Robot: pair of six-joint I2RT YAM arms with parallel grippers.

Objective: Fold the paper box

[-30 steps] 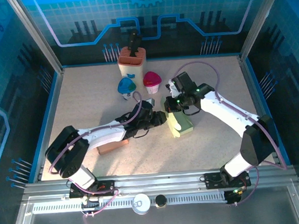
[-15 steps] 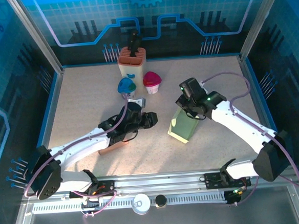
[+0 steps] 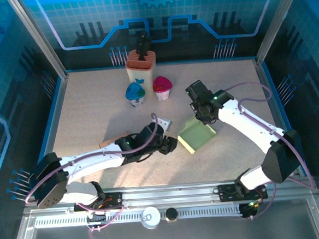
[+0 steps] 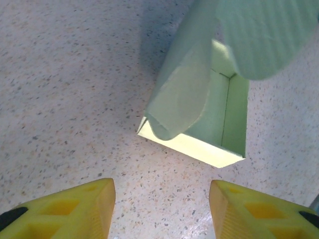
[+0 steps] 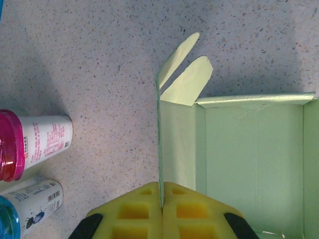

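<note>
**Left gripper returns, jaws wider, while the right one holds the wall**

Over the last second the left gripper drew back from the pale green paper box, then came in again higher and nearer the front edge. It now sits just beside the box's near-left corner. Its yellow fingers have spread meanwhile and are released, with bare speckled tabletop between them. The right gripper has shifted along the far side and is clenched on one thin side wall – its wrist view shows the paper edge running straight in between the closed pads. Seen from above, the box looks flatter than it did half a second ago.

My reading is that the right arm is steadying the box while the left lines up for a flap or a side wall. The fold itself looks far from done.

The box rests right of the table's centre, between the two grippers and in front of the pink-capped white bottle and the blue-capped white bottle. It lies open – the inside floor is exposed and the walls stand only partly. Two rounded tuck flaps splay loose at one corner. In the left wrist view one flap curls over the near wall.
</note>
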